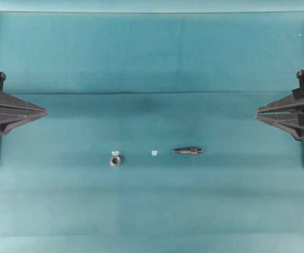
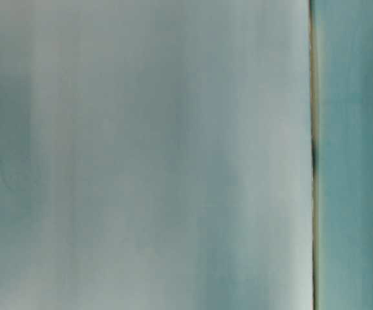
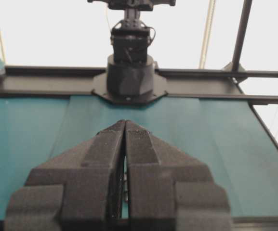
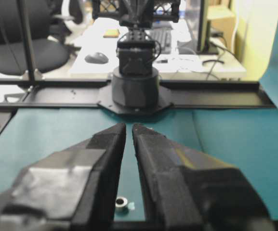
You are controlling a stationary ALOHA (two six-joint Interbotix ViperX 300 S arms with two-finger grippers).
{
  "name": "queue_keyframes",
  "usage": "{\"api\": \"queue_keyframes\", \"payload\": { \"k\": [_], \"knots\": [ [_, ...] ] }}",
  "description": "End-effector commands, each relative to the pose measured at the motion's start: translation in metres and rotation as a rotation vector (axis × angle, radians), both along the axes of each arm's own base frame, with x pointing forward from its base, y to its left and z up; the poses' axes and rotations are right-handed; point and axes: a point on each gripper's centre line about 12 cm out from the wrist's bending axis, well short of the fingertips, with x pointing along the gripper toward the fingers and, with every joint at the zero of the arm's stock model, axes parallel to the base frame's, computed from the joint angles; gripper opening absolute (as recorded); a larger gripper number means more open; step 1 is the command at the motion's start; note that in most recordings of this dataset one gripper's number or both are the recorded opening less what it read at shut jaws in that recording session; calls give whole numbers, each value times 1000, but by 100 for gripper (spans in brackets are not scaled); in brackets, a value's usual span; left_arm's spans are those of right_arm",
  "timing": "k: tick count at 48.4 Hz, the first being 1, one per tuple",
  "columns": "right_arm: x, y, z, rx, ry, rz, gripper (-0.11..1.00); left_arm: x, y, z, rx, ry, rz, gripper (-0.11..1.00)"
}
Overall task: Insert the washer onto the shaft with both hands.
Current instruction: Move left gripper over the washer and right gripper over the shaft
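Observation:
The washer point(image 1: 114, 159), a small silvery ring with a dark hole, lies flat on the teal mat left of centre. To its right, the dark stepped shaft point(image 1: 187, 151) lies on its side. At the mat's left edge, far from both parts, my left gripper point(image 1: 45, 112) point(image 3: 125, 121) is shut and holds nothing. My right gripper point(image 1: 257, 114) point(image 4: 129, 126) hovers at the right edge. It is shut down to a thin slit and is empty. In the right wrist view the washer point(image 4: 121, 203) shows through that slit, on the mat far below.
Two pale tape scraps lie on the mat, one touching the washer point(image 1: 116, 152) and one between washer and shaft point(image 1: 153, 153). The opposite arm's base point(image 3: 129, 77) point(image 4: 135, 84) stands across the mat in each wrist view. The table-level view is a blurred teal blank.

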Motion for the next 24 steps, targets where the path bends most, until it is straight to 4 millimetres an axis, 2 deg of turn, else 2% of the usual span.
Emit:
{"api": "queue_keyframes", "payload": {
  "k": [1, 4, 9, 13, 24],
  "knots": [
    [3, -3, -1, 8, 11, -16, 0, 12, 1, -8, -25, 75, 3, 2],
    [7, -6, -9, 70, 77, -31, 1, 21, 1, -7, -46, 118, 2, 2],
    [12, -7, -11, 166, 194, -39, -8, 35, 1, -4, -51, 173, 4, 2],
    [15, -7, -13, 185, 271, -41, -10, 47, 1, -4, -51, 224, 6, 2],
    [27, -9, -30, 197, 466, -60, -10, 77, -5, -30, -50, 467, -9, 2]
  ]
}}
